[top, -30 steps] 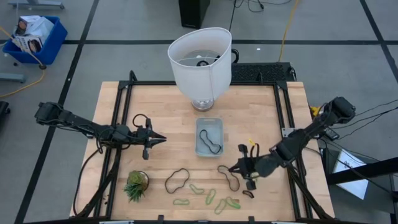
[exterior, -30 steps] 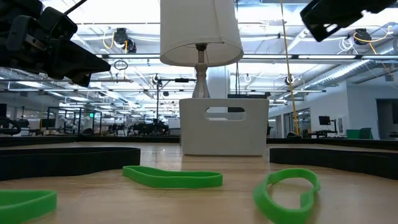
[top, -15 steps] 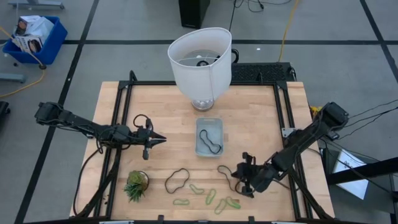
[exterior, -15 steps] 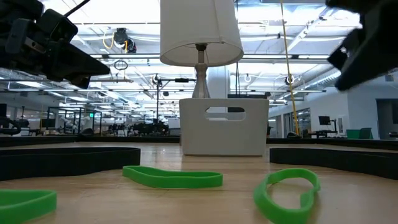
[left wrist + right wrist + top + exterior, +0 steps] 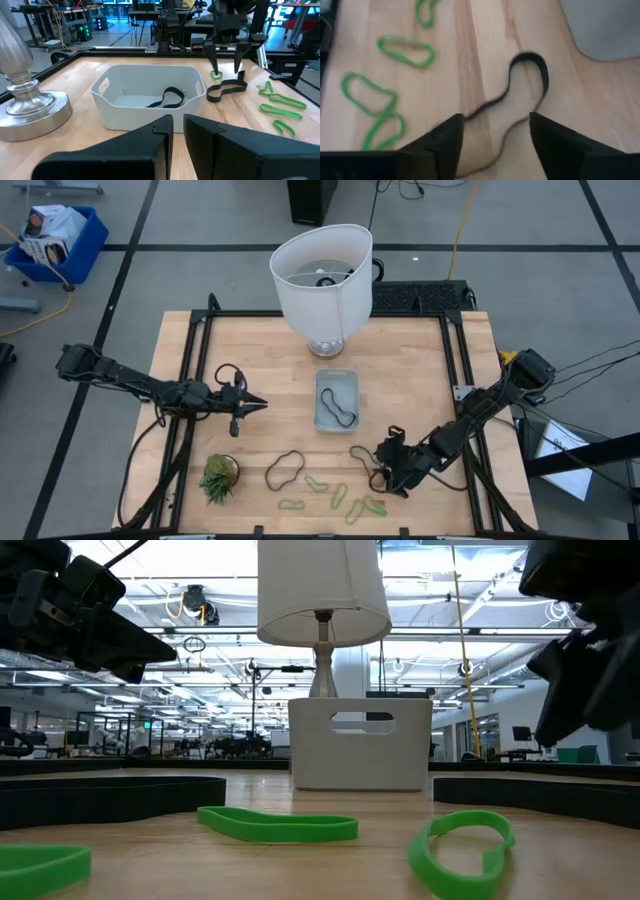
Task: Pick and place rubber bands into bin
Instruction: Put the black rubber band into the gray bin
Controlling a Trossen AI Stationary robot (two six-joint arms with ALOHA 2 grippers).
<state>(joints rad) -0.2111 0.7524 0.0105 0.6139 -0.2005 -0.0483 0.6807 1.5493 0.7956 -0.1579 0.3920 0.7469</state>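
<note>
1. The right arm reaches in from the table's right edge, bent low, with the right gripper [image 5: 383, 463] down close to the wood. Its jaws are spread wide.
2. Between those spread jaws lies a large dark rubber band [image 5: 520, 95], a long pinched loop lying flat; one finger [image 5: 445, 142] stands on each side of it, and I cannot tell whether either touches it.
3. Just beyond the right gripper, on the table's near side, sit the small green rubber bands [image 5: 345, 500], scattered flat and two of them touching each other.
4. The left arm stretches level across the table's left side, raised off the wood. The left gripper [image 5: 258, 406] points toward the bin [image 5: 336, 401], well short of it, its jaws nearly together with a thin gap and nothing in them.
5. Straight ahead of the left jaws, the bin holds a dark band [image 5: 167, 98] lying on its floor.
6. Another large dark loop [image 5: 285, 469] lies on the wood, between the left gripper and the table's near edge.
7. A white lampshade [image 5: 320, 280] stands past the bin.
8. No writing or label can be read anywhere.
</note>
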